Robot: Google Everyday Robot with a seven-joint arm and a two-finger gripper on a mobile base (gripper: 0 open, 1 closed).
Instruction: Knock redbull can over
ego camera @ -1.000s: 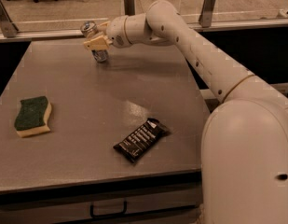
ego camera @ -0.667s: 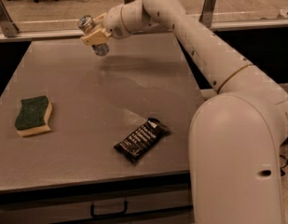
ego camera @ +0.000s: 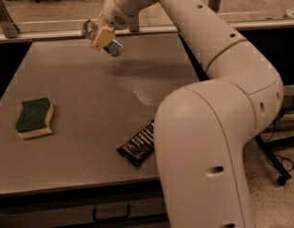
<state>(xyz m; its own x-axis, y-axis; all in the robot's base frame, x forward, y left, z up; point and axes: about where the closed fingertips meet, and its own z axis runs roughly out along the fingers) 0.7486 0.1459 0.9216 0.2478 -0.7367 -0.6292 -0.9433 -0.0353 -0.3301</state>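
The redbull can [ego camera: 114, 48], slim and silver-and-blue, is tilted and held off the grey table [ego camera: 89, 94] near its far edge. My gripper [ego camera: 101, 34] is shut on it, with its tan fingers [ego camera: 103, 36] around the can's upper part. The can's lower end points down and to the right. A faint shadow lies on the table below it.
A green and yellow sponge [ego camera: 34, 118] lies at the table's left. A black snack wrapper [ego camera: 138, 146] lies near the front edge, partly behind my arm [ego camera: 208, 108], which covers the right side. A metal rail [ego camera: 42, 33] runs behind the table.
The can stood on the table with my gripper around it. It has since been lifted off the surface and tilted, and my arm has swung closer across the right of the view.
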